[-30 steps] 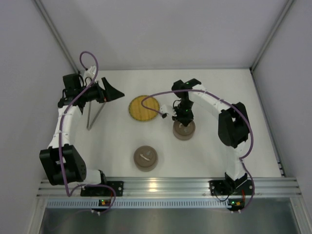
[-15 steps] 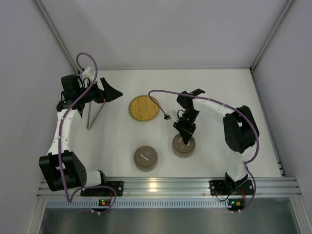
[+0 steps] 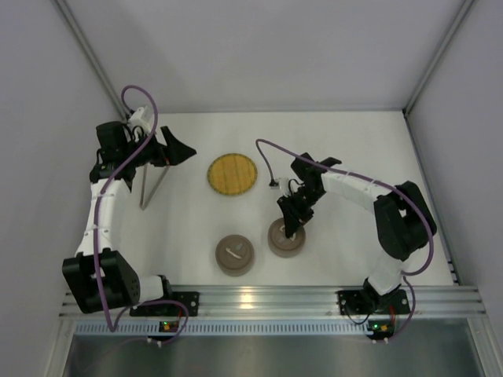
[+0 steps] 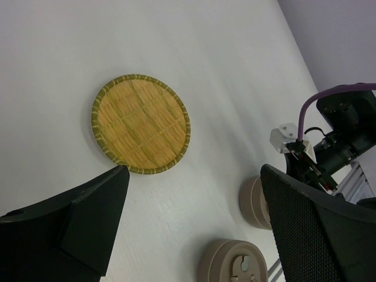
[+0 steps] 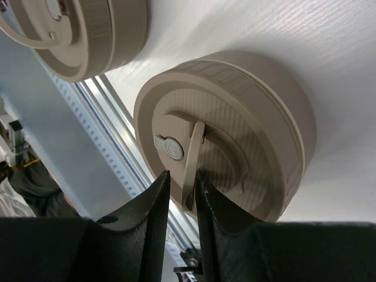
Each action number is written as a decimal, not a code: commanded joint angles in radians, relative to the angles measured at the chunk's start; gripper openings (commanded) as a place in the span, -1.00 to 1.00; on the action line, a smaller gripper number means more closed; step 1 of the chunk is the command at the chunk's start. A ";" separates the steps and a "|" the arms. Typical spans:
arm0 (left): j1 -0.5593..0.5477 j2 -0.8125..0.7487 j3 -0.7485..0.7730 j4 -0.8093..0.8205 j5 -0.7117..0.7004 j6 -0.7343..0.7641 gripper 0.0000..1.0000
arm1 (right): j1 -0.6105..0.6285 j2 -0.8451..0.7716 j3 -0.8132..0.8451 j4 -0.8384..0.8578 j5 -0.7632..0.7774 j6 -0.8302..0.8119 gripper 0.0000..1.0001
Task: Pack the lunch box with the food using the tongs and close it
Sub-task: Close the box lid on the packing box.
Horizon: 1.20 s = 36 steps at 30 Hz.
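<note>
A tan round lunch box (image 3: 286,240) with a lid stands near the front middle, its thin handle (image 5: 192,154) upright. My right gripper (image 3: 290,222) hangs over it, its jaws narrowly open around the handle (image 5: 182,183), with a small gap on one side. A second tan lidded container (image 3: 235,254) stands to its left. The tongs (image 3: 146,192) lie on the table at the left, below my left gripper (image 3: 181,149), which is wide open and empty (image 4: 194,229). No food shows in any view.
A round yellow woven plate (image 3: 232,173) lies bare at the table's middle. Both tan containers (image 4: 254,202) (image 4: 232,264) sit close to the aluminium rail (image 3: 259,300) at the near edge. White walls close in the left, back and right.
My right gripper has carried the tan lunch box by its handle from beside the plate toward the near edge, next to the other container, and its jaws have parted. The left arm has barely shifted.
</note>
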 commanded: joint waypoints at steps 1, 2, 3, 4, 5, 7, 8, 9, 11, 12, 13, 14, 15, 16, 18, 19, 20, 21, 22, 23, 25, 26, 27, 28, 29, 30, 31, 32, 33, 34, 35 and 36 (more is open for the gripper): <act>0.008 -0.027 0.001 0.033 0.032 0.043 0.97 | 0.003 0.014 -0.052 0.209 0.054 0.035 -0.50; 0.008 -0.029 0.000 0.033 0.032 0.048 0.97 | 0.002 0.011 -0.057 0.210 0.054 0.035 -0.46; 0.008 -0.027 -0.001 0.033 0.033 0.050 0.97 | 0.002 0.006 -0.059 0.213 0.057 0.035 -0.44; 0.008 -0.029 -0.002 0.030 0.033 0.051 0.97 | 0.000 -0.005 -0.059 0.215 0.057 0.034 -0.43; 0.008 -0.029 -0.004 0.030 0.036 0.053 0.97 | 0.003 -0.011 -0.060 0.220 0.060 0.034 -0.41; 0.008 -0.030 -0.005 0.027 0.039 0.057 0.97 | 0.002 -0.022 -0.056 0.218 0.060 0.032 -0.39; 0.008 -0.032 -0.005 0.027 0.039 0.059 0.97 | 0.002 -0.025 -0.053 0.213 0.060 0.028 -0.38; 0.008 -0.030 -0.004 0.027 0.038 0.062 0.97 | 0.003 -0.026 -0.042 0.207 0.060 0.023 -0.37; 0.008 -0.032 -0.001 0.027 0.038 0.063 0.97 | 0.002 -0.029 -0.027 0.192 0.060 0.012 -0.35; 0.008 -0.032 0.001 0.027 0.039 0.063 0.97 | 0.002 -0.031 -0.023 0.189 0.060 0.011 -0.34; 0.008 -0.032 0.001 0.027 0.039 0.063 0.97 | 0.002 -0.041 -0.022 0.187 0.060 0.008 -0.33; 0.008 -0.033 0.001 0.027 0.041 0.063 0.97 | 0.002 -0.048 -0.022 0.184 0.060 0.006 -0.31; 0.007 -0.033 0.001 0.027 0.041 0.063 0.97 | 0.002 -0.055 -0.019 0.181 0.059 0.005 -0.30; 0.008 -0.033 0.000 0.027 0.041 0.063 0.97 | 0.002 -0.061 -0.017 0.180 0.059 0.003 -0.30; 0.008 -0.033 -0.001 0.027 0.035 0.063 0.97 | 0.002 -0.078 -0.013 0.178 0.062 0.002 -0.24; 0.008 -0.035 -0.001 0.030 0.033 0.060 0.97 | 0.002 -0.086 -0.011 0.178 0.062 0.002 -0.24; 0.008 -0.035 -0.002 0.032 0.032 0.059 0.97 | 0.002 -0.091 -0.013 0.178 0.065 0.008 -0.15; 0.008 -0.035 -0.002 0.035 0.033 0.057 0.97 | 0.002 -0.106 -0.013 0.181 0.067 0.011 -0.07; 0.008 -0.033 -0.002 0.044 0.035 0.054 0.97 | 0.003 -0.111 -0.013 0.184 0.067 0.012 0.02; 0.008 -0.033 -0.002 0.045 0.036 0.051 0.97 | 0.003 -0.115 -0.013 0.186 0.067 0.014 0.07; 0.008 -0.030 -0.001 0.050 0.041 0.045 0.97 | 0.002 -0.123 -0.011 0.183 0.073 0.012 0.08; 0.008 -0.029 0.001 0.052 0.042 0.042 0.97 | 0.002 -0.124 -0.010 0.180 0.077 0.009 0.09; 0.008 -0.029 0.001 0.055 0.042 0.043 0.97 | 0.002 -0.126 -0.010 0.181 0.076 0.005 0.09; 0.008 -0.032 0.001 0.056 0.041 0.044 0.97 | 0.002 -0.131 -0.011 0.183 0.079 0.003 0.09; 0.008 -0.033 0.000 0.056 0.038 0.042 0.97 | 0.002 -0.132 -0.013 0.189 0.086 0.005 0.09; 0.007 -0.033 -0.002 0.058 0.039 0.043 0.97 | 0.003 -0.135 -0.014 0.189 0.088 0.003 0.09; 0.008 -0.030 -0.005 0.059 0.038 0.042 0.97 | 0.003 -0.140 -0.016 0.196 0.097 0.008 0.09; 0.008 -0.030 -0.005 0.059 0.038 0.042 0.97 | 0.003 -0.141 -0.016 0.200 0.097 0.008 0.09; 0.008 -0.030 -0.004 0.061 0.038 0.042 0.97 | 0.002 -0.144 -0.016 0.203 0.103 0.008 0.09; 0.008 -0.032 -0.004 0.062 0.039 0.042 0.97 | 0.000 -0.147 -0.017 0.204 0.116 0.008 0.09; 0.008 -0.032 -0.002 0.064 0.038 0.039 0.97 | -0.001 -0.152 -0.019 0.216 0.119 0.008 0.09; 0.008 -0.032 -0.001 0.067 0.039 0.039 0.97 | -0.004 -0.163 -0.020 0.220 0.114 0.005 0.08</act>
